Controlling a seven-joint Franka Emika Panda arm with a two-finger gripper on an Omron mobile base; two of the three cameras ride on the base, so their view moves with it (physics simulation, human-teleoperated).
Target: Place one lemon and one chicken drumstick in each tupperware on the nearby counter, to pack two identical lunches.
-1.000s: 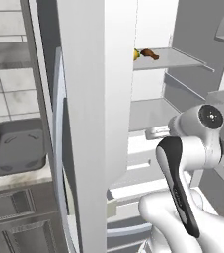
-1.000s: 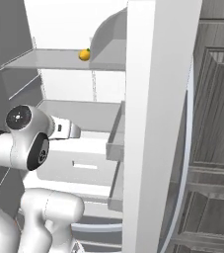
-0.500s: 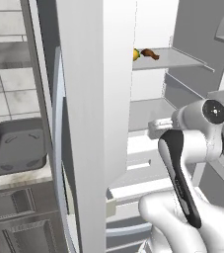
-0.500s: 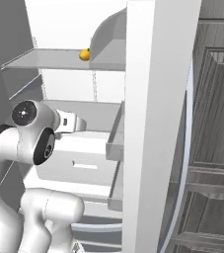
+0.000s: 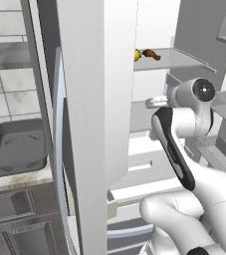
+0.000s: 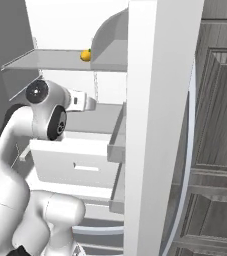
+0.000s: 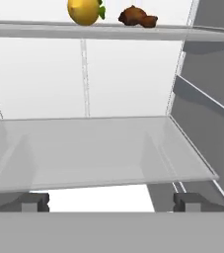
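A yellow lemon (image 7: 85,11) and a reddish-brown chicken drumstick (image 7: 137,16) lie side by side on the upper fridge shelf, lemon to the left. The left base view shows them too, as lemon (image 5: 137,55) (image 6: 86,55) and drumstick (image 5: 151,54). My gripper (image 7: 111,201) is open and empty inside the fridge, below that shelf and level with the glass shelf (image 7: 98,148) under it. Its fingertips (image 7: 34,201) stand wide apart. Two dark grey tupperwares sit on the pale counter (image 5: 15,179) to the left of the fridge.
The open fridge door (image 5: 97,124) stands between the arm and the counter. White drawers (image 6: 75,160) lie below the hand. A second fridge door edge (image 6: 157,125) and grey panelled cabinets (image 6: 220,125) are on the right. Grey side walls narrow the shelf space.
The arm has risen and the hand has lifted toward the upper shelf. The jaws stayed wide open, and the lemon and drumstick have not moved.
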